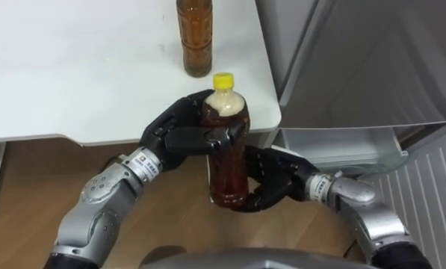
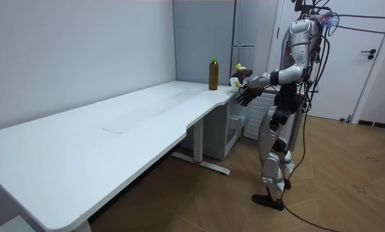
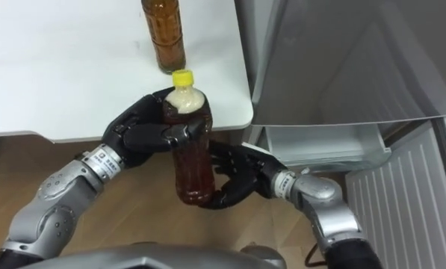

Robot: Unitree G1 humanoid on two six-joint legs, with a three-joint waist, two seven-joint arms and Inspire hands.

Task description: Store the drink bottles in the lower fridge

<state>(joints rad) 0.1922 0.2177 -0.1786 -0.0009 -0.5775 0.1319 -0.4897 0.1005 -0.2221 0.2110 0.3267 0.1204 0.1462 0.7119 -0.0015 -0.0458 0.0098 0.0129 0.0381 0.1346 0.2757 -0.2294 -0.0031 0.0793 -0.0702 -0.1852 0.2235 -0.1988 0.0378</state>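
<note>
I'm holding the yellow-capped tea bottle [image 1: 228, 163] just off the bench [image 1: 73, 75] corner, left hand [image 1: 174, 136] wrapping its shoulder, right hand [image 1: 273, 181] open beside its base. The second bottle [image 1: 195, 37] is waiting on the bench, and neither is reaching the lower fridge [image 1: 342, 146] yet.

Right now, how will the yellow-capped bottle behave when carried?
Probably heavy for its size: the bottle looks nearly full. Likely slick, so left hand wraps it. Tall and narrow, it may tip when set down.
</note>
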